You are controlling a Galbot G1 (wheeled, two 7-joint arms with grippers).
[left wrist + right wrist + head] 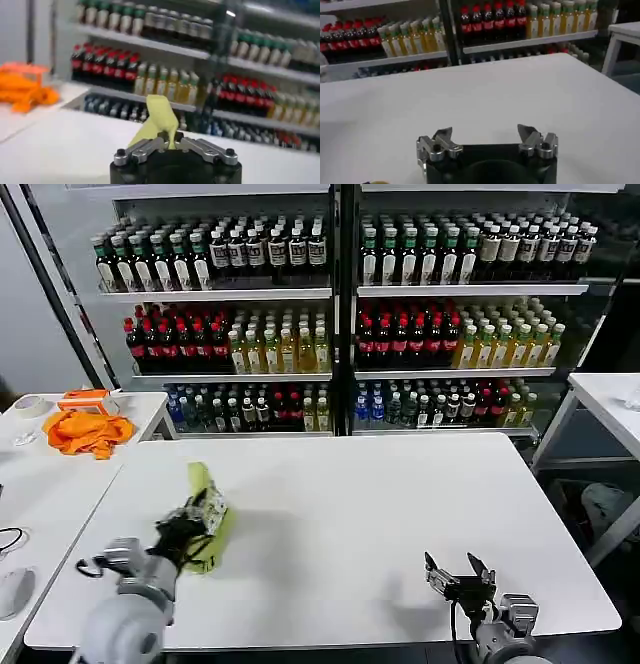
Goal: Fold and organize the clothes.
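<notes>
One shirt, two grippers, two cloths in all, three tables, many bottles.

One light yellow-green T-shirt [208,514] sits bunched at lower left of the head view, one orange cloth [88,431] at upper left. Two grippers: the left gripper [196,524] at lower left, pinched on the shirt, and the right gripper [458,569] at lower right, fingers spread. Three white tables: one main table [370,514] at centre, one side table [50,484] at left, one far table [610,399] at right. Two shelving units [340,294] fill the top, each with three rows of bottles, too many to count.
</notes>
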